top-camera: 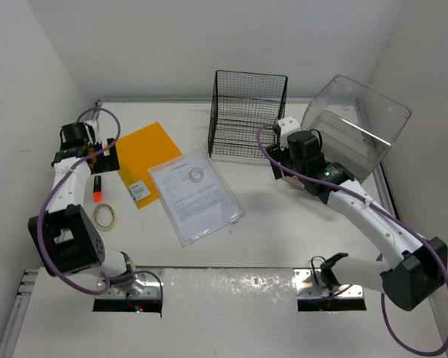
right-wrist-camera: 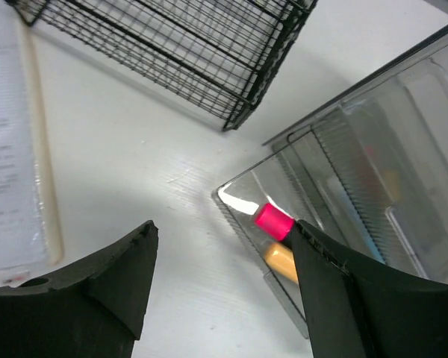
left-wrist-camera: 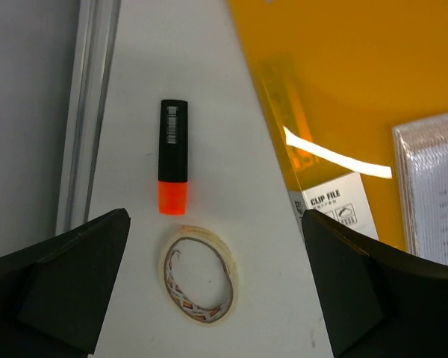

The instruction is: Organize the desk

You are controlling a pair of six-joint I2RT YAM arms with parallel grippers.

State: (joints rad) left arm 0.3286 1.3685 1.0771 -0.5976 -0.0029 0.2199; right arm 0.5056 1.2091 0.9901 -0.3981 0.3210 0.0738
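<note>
The white desk (top-camera: 284, 239) holds a black highlighter with an orange cap (top-camera: 97, 188), a tape roll (top-camera: 106, 216), an orange clip file (top-camera: 143, 156) and a clear document sleeve (top-camera: 196, 194). My left gripper (top-camera: 103, 155) is open and empty above the desk's left edge. In the left wrist view it (left-wrist-camera: 215, 224) hovers over the highlighter (left-wrist-camera: 173, 156) and the tape roll (left-wrist-camera: 200, 274). My right gripper (top-camera: 280, 173) is open and empty by the clear drawer box (top-camera: 355, 123). In the right wrist view it (right-wrist-camera: 222, 227) frames bare desk next to a pink-capped marker (right-wrist-camera: 273, 221) and an orange one (right-wrist-camera: 282, 259) in the box's pulled-out drawer.
A black wire-mesh rack (top-camera: 248, 112) stands at the back middle and shows in the right wrist view (right-wrist-camera: 172, 45). The clear drawer box stands tilted at the back right. A silver rail (left-wrist-camera: 89, 112) runs along the desk's left edge.
</note>
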